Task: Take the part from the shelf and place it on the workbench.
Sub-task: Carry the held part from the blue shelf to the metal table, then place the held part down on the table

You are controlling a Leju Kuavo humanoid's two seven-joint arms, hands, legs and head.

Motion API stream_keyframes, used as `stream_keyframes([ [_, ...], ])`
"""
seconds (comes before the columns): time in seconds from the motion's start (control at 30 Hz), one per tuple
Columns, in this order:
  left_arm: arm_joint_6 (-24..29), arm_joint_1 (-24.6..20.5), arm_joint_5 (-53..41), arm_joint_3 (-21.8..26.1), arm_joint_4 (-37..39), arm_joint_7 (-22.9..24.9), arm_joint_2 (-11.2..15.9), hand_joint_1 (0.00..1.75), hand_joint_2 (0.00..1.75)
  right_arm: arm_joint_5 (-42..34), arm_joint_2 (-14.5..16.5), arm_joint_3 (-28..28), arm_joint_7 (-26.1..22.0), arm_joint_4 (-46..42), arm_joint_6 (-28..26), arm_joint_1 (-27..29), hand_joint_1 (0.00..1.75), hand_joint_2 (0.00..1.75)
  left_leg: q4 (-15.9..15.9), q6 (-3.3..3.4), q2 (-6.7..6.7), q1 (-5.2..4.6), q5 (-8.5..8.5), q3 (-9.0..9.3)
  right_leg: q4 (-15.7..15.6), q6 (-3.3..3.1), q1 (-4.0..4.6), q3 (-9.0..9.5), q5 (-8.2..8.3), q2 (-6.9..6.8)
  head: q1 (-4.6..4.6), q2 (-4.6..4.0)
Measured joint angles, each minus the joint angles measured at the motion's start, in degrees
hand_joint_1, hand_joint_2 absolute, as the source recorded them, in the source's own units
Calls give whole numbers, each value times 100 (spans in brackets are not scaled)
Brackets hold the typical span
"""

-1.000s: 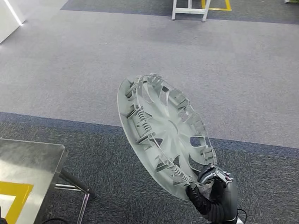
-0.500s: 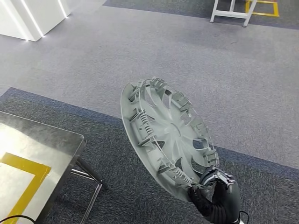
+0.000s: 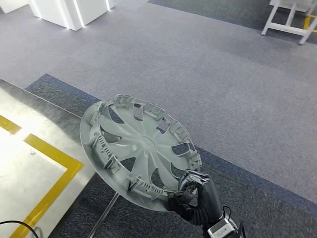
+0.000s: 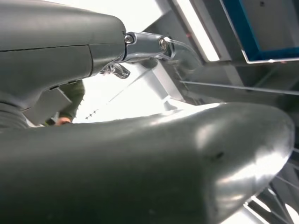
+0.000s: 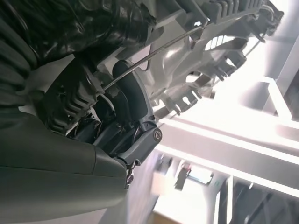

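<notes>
Gripping ribbed grey plastic hubcap (image 3: 140, 148)

Just counting what's showing here: one grey wheel cover (image 3: 140, 151), one right hand (image 3: 196, 198) gripping it, one worktop (image 3: 22, 163) at nine o'clock, one white frame (image 3: 290, 22) sitting at one o'clock.

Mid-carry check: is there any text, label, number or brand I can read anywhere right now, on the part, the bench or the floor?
None readable.
Wheel cover, held at its rim by the right hand: only moulded ribs and clips face the camera, with no lettering legible.
Workbench: a yellow tape outline, a marking without words.
Right wrist view: a blurred pale panel in the background, too blurred to read.
</notes>
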Motion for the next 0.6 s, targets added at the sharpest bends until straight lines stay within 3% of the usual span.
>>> stream_keyframes([
  [0.07,33,-18,-36,-77,14,-1,-4,0,0,18,-9,74,4,104,10,-67,175,175,-1,36,-135,3,-2,-3,803,10,-12,-419,-334,315,49,-1],
  [0.1,50,-21,-43,-113,26,-1,-7,0,0,28,-14,103,9,149,14,-83,175,175,1,42,-215,0,-5,-3,1156,9,-10,-630,-429,366,69,-1],
  [0.13,89,-15,-45,-157,38,-1,-7,0,0,49,-19,128,25,194,24,-104,175,175,3,44,-295,-4,-6,1,1318,0,-7,-760,-406,385,79,-1],
  [0.17,155,-5,-52,-215,50,-1,-2,0,0,82,-26,158,53,238,39,-138,175,175,8,43,-377,-7,-9,7,1248,-14,-5,-783,-263,401,83,-1],
  [0.2,255,9,-74,-300,67,-1,10,0,0,130,-32,199,92,291,59,-195,175,175,16,39,-459,-7,-13,13,946,-35,-5,-696,-17,447,88,-1],
  [0.27,501,28,-142,-542,123,-1,65,0,0,240,-43,323,196,432,96,-389,175,175,42,11,-605,-1,-26,4,165,-84,-20,-405,393,708,97,-1],
  [0.33,724,26,-216,-845,213,1,159,0,0,341,-45,488,300,610,103,-635,175,175,58,-55,-734,28,-14,-53,-236,-121,-24,-222,490,909,98,-1],
  [0.4,892,23,-263,-1151,308,2,264,0,0,448,-42,673,405,793,78,-892,175,175,41,-144,-869,64,27,-108,-299,-162,-11,-179,489,838,104,-1],
  [0.43,956,22,-273,-1292,354,2,316,0,0,504,-37,773,463,885,61,-1022,175,175,54,-181,-829,65,23,-125,-329,-193,-13,-164,506,765,100,-1],
  [0.5,1039,-14,-272,-1531,447,2,435,0,0,589,-13,979,573,1055,22,-1269,175,175,323,-241,-522,44,-132,-253,-393,-259,-23,-119,531,600,55,-1],
  [0.53,1056,-43,-275,-1647,499,2,488,0,0,625,1,1088,620,1144,1,-1386,175,175,635,-266,-312,39,-287,-398,-406,-283,-15,-102,530,511,27,-1],
  [0.6,1068,-88,-306,-1871,606,2,572,0,0,719,29,1304,717,1329,-41,-1597,175,175,1374,-308,-140,53,-576,-768,-409,-311,4,-90,511,337,-11,-1],
])
